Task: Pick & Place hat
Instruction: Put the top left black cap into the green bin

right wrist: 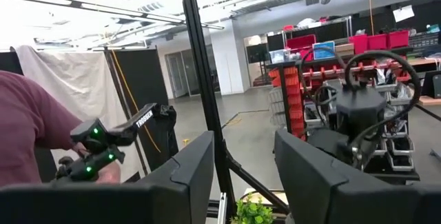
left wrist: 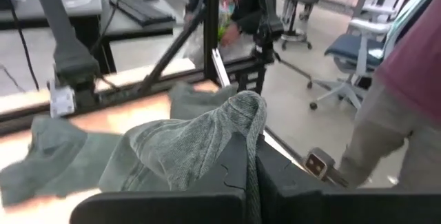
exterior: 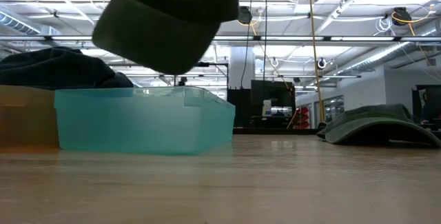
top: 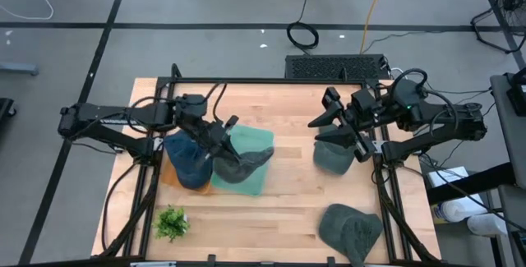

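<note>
Left gripper (top: 223,140) clamped on grey hat (top: 243,164)

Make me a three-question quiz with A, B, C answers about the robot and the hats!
1. Where is the grey cloth hat? A) on the floor B) held above the clear teal plastic bin C) on the plant
2. What colour is the small leafy plant? A) green B) red C) white
3. The right gripper is: A) shut on a hat B) open and empty C) holding the plant

Answers: B, the left gripper pinches it over the bin; A, its leaves are green; B, its fingers stand apart with nothing between.
</note>
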